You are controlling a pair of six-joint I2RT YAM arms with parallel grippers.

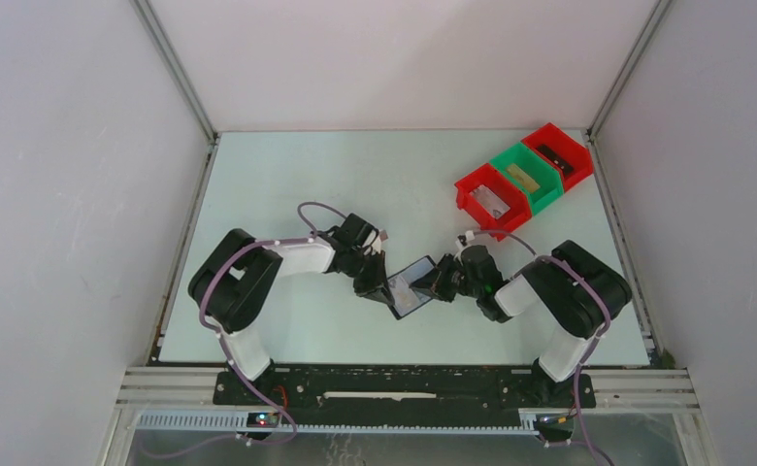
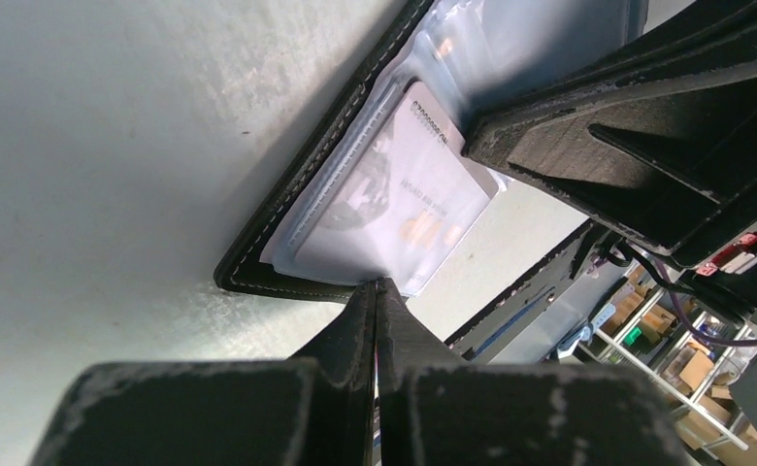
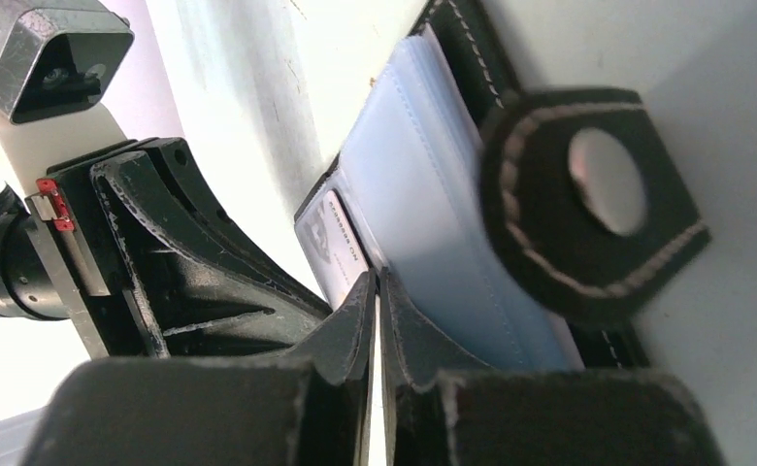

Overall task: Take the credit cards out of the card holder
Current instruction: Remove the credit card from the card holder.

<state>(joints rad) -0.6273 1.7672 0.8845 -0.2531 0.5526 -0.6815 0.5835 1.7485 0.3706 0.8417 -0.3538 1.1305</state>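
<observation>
The card holder (image 1: pixel 415 273) lies open on the table between my two grippers, black cover down and pale inner panels up. My left gripper (image 1: pixel 382 289) is shut on the holder's near edge (image 2: pixel 287 283), its tips (image 2: pixel 376 285) pinching cover and sleeve. My right gripper (image 1: pixel 436 282) is shut on a whitish printed credit card (image 3: pixel 333 245), whose thin edge runs between its tips (image 3: pixel 377 282). The same card (image 2: pixel 404 199) lies partly in the holder's clear sleeve. The blue-grey panel (image 3: pixel 433 214) and strap tab (image 3: pixel 588 194) stand beside the right fingers. Other cards are hidden.
Three joined plastic bins stand at the back right: a red one (image 1: pixel 492 199), a green one (image 1: pixel 527 177) and another red one (image 1: pixel 557 155), each with something small inside. White walls enclose the table on the left, back and right.
</observation>
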